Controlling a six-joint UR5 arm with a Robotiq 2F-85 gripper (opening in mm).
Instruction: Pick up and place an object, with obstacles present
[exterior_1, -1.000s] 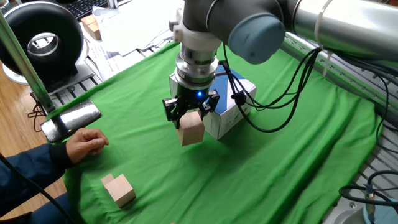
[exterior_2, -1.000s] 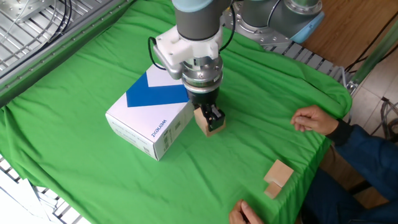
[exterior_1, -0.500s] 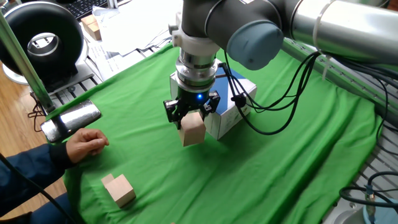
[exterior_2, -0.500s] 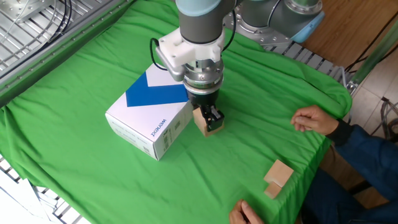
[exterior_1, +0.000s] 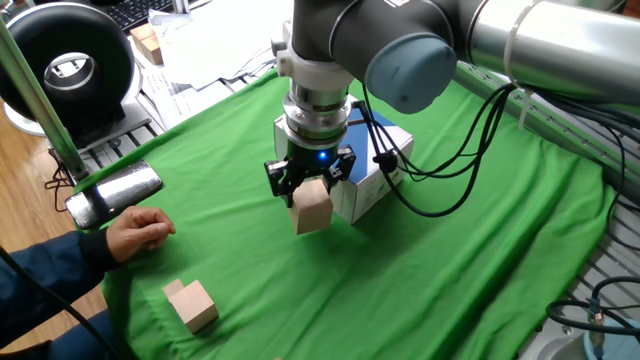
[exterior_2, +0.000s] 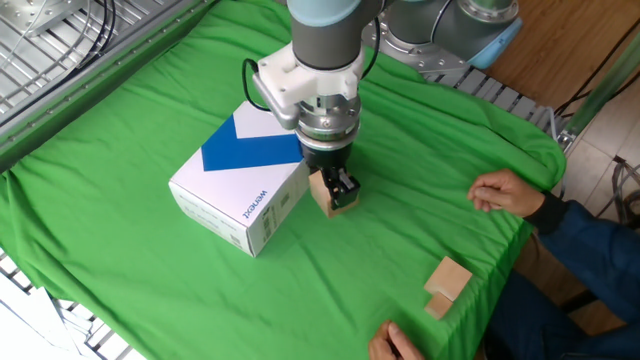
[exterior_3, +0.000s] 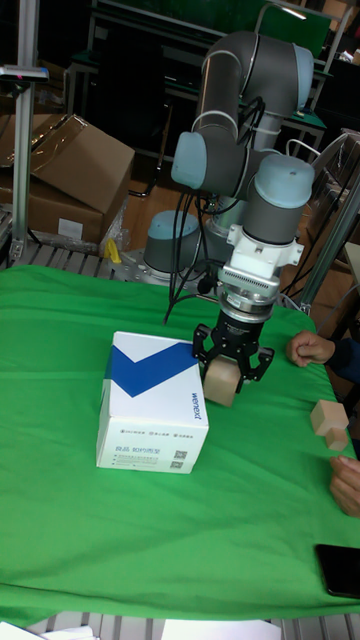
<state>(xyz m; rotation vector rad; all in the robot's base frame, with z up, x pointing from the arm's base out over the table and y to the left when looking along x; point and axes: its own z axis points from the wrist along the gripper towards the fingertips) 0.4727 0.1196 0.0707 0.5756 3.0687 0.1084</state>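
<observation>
My gripper (exterior_1: 311, 190) is shut on the light-tan wooden cube (exterior_1: 313, 211), one finger on each side. The cube sits low over the green cloth, and I cannot tell whether it touches it. It is right beside the corner of the white box with the blue diagonal band (exterior_1: 366, 190). From the other side, the gripper (exterior_2: 333, 190) holds the cube (exterior_2: 325, 191) just right of the box (exterior_2: 245, 185). In the tall view, the gripper (exterior_3: 230, 370) and cube (exterior_3: 222, 384) are at the box's (exterior_3: 152, 405) upper right corner.
A tan block with a smaller joined piece (exterior_1: 190, 303) (exterior_2: 446, 283) (exterior_3: 328, 421) lies near the cloth's edge. A person's hand (exterior_1: 135, 230) (exterior_2: 497, 190) rests on the cloth nearby. A black phone (exterior_3: 338, 570) lies at the front right.
The gripper and the cube in it have shifted very slightly sideways along the box. The box, the other block and the hand have stayed put.
</observation>
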